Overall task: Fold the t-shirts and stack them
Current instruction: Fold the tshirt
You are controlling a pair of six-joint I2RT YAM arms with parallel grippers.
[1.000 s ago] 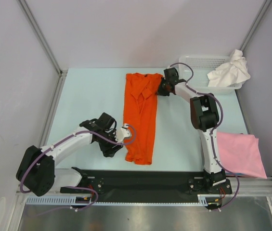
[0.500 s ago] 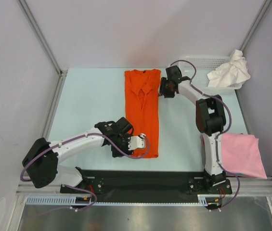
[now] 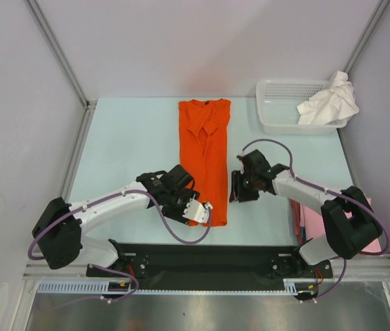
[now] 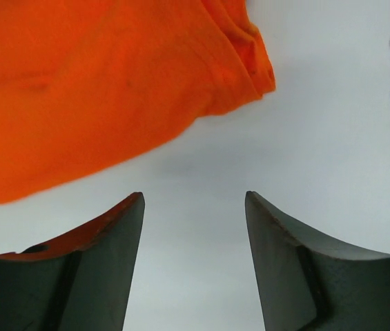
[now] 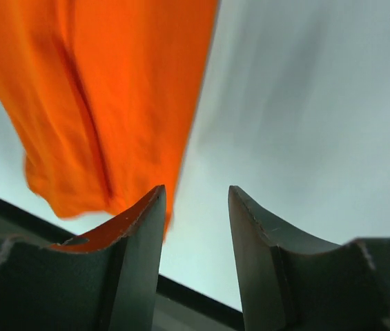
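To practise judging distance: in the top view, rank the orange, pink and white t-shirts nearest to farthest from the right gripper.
1. Orange t-shirt, just left of the right gripper.
2. Pink t-shirt, near right corner.
3. White t-shirt, far right, draped on the basket.

Place: robotics lab cell
Walls: plain grey panels (image 3: 201, 41), aluminium struts (image 3: 56, 52) along the table's (image 3: 132, 138) far and side edges

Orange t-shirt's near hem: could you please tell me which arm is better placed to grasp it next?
Left, probably. The left tool, open, sits at the orange t-shirt's near-left hem corner. The right tool, also open, hangs beside the right edge, farther from the hem.
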